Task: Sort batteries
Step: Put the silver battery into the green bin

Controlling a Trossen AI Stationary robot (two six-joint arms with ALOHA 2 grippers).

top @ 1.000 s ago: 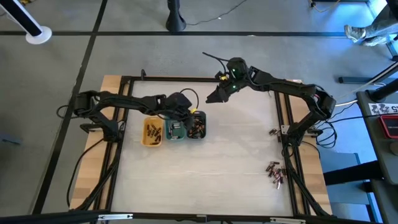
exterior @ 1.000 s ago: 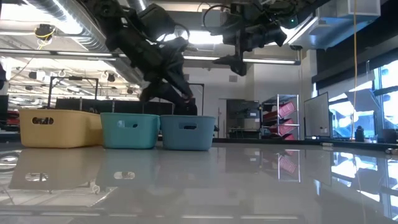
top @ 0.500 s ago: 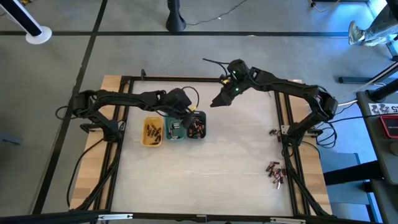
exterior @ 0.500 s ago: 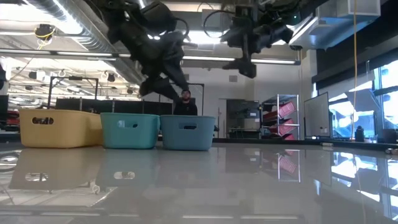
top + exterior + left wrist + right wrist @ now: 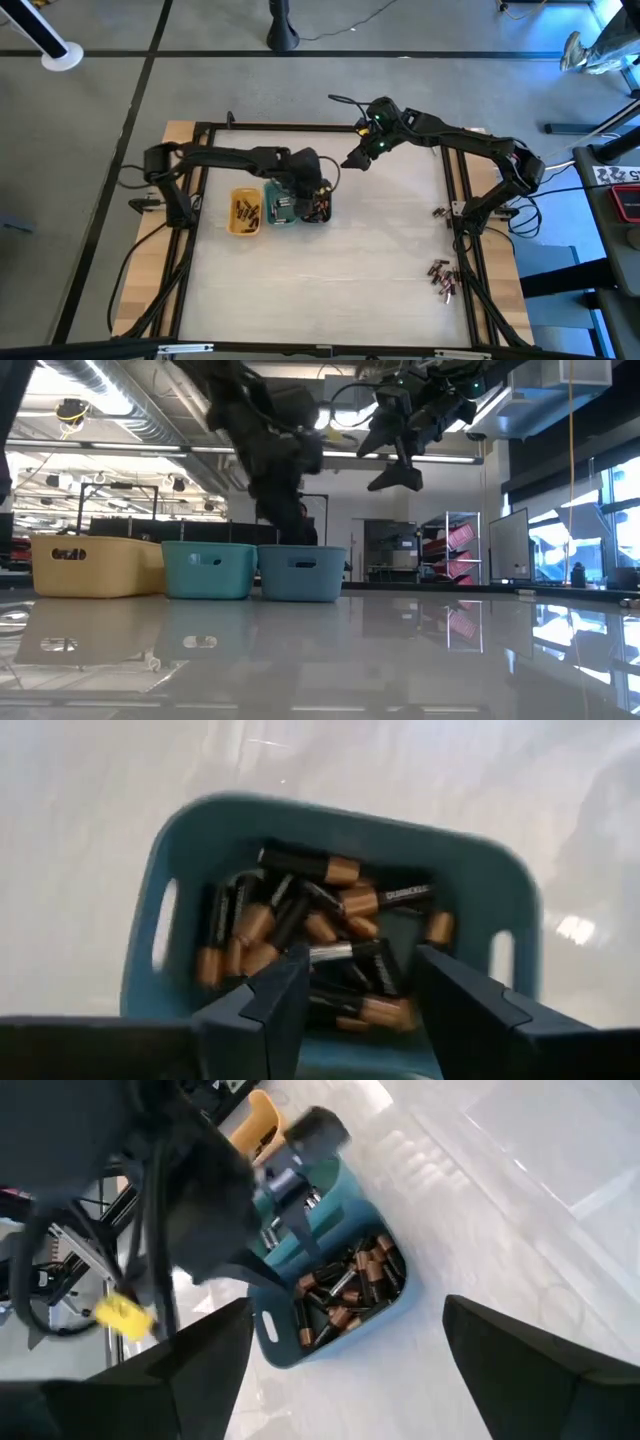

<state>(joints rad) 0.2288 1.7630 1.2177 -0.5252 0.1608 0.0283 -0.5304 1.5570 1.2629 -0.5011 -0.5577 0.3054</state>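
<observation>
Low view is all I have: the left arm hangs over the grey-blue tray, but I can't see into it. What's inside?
Observer: The grey-blue tray holds a pile of batteries, black with copper ends.
Operator: Where exactly is the left gripper?
Observer: The left gripper sits just above that pile, fingers apart, and no battery looks pinched between them.
Operator: Anything left to sort?
Observer: Yes, loose batteries lie near the table's right edge in the high view.
Operator: And the right gripper?
Observer: The right gripper hovers open over bare table beyond the trays, nowhere near those loose ones.
</observation>
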